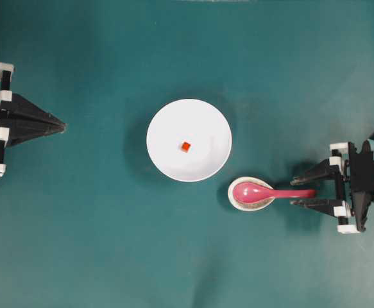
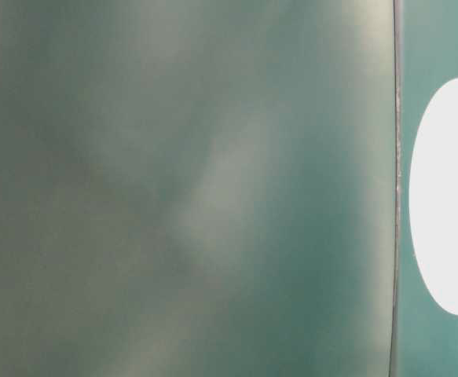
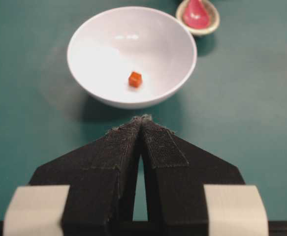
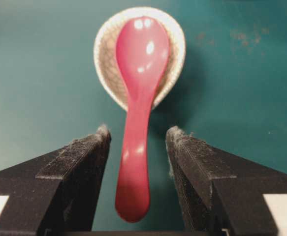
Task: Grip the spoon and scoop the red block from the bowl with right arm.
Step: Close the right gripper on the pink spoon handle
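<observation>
The right gripper [image 1: 300, 192] is open with its fingers on either side of the spoon [image 4: 137, 123] handle but not yet gripping, the spoon lies in its rest [image 1: 240, 201], and the red block [image 1: 185, 147] sits unscooped in the bowl [image 1: 167, 122].

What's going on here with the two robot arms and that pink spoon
The right gripper is open with its jaws on either side of the handle of the spoon, not yet closed on it. The spoon's scoop end rests in a small speckled dish beside the white bowl. The red block sits untouched in the bowl. The left gripper is shut and empty, parked back from the bowl at the table's edge.
</observation>
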Available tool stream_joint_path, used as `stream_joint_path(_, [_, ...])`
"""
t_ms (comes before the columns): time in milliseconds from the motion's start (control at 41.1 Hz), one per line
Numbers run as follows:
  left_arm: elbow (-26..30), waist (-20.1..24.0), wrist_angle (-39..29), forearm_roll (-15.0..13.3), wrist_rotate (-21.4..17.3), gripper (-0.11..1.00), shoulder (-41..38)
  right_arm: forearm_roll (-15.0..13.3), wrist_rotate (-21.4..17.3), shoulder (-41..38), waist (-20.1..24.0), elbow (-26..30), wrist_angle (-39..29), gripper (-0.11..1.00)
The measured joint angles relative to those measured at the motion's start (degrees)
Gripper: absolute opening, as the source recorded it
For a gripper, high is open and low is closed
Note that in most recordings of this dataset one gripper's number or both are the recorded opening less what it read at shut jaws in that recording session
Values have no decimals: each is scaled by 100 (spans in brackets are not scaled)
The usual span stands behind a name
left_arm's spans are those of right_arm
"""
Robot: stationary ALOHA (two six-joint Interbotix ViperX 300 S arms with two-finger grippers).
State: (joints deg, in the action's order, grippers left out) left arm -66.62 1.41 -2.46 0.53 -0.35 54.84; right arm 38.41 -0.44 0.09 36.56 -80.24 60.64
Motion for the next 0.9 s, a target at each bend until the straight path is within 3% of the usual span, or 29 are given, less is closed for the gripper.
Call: stream_joint_path(900, [0, 0, 0, 9, 0, 0, 0, -9, 0, -589, 62, 141, 387, 55])
